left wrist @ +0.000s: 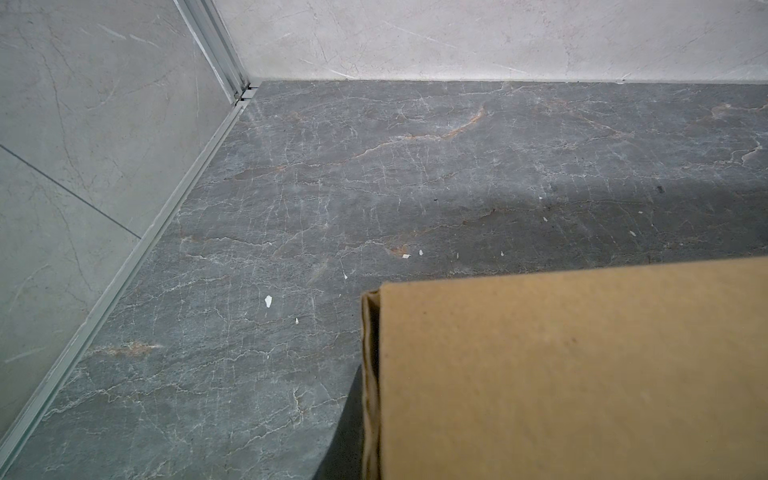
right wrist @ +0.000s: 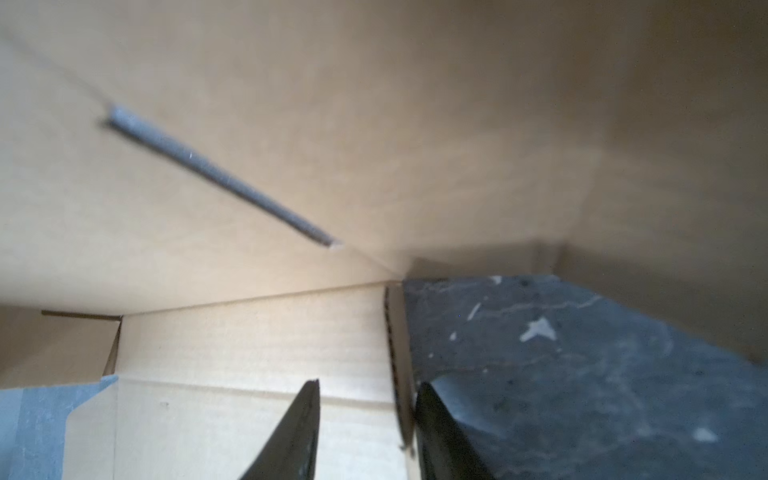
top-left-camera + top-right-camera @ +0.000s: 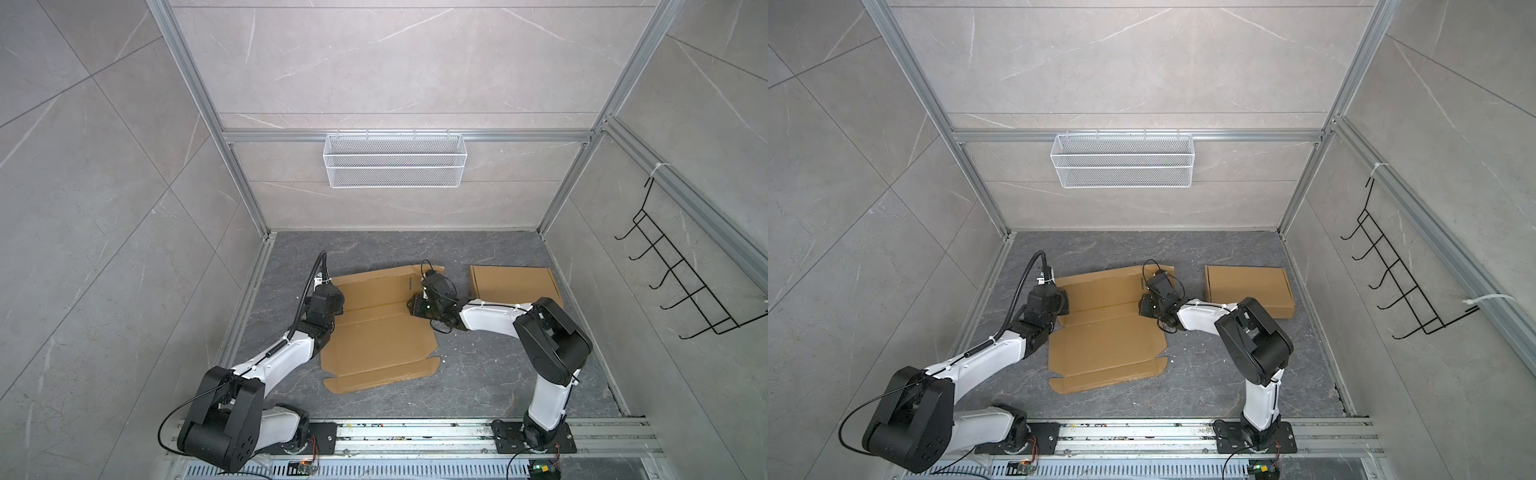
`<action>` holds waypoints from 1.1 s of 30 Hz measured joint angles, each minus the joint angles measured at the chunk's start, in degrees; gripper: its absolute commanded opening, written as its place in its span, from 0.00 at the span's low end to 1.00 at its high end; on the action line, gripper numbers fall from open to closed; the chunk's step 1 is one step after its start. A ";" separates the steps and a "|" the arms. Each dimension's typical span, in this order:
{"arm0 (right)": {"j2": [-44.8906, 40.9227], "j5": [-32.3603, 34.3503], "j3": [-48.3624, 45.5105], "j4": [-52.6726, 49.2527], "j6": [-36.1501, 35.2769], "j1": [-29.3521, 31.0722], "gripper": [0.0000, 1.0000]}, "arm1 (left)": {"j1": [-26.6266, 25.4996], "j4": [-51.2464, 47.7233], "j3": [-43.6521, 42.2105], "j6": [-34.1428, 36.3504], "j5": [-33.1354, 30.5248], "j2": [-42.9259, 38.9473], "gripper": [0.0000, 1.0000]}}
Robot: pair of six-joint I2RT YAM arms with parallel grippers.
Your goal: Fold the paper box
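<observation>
One flat paper box (image 3: 378, 332), right gripper (image 2: 368, 382) straddling its edge

The brown cardboard box blank (image 3: 374, 332) lies unfolded on the grey floor (image 3: 478, 374), creased, near flaps flat, far panel raised.

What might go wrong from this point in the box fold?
1. The right gripper straddles only the thin edge of the cardboard blank, which sits nearer one finger. As it closes, it may slip off or crease the edge.
2. The right forearm lies close by the finished box. Swinging the flap up might nudge it.
</observation>
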 measured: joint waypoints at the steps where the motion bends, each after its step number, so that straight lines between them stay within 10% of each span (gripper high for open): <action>1: 0.00 0.00 0.00 0.00 0.22 0.24 0.40 | 0.00 0.00 0.00 -0.02 -0.02 0.00 0.00; 17: 2.58 -1.77 1.68 -0.09 -0.11 0.28 0.52 | 0.00 -0.02 0.00 -0.13 -0.07 -0.24 0.00; 33: -22.53 -12.26 0.85 -18.14 -22.75 -18.36 0.63 | 0.00 -3.06 3.08 4.20 2.36 -1.07 0.00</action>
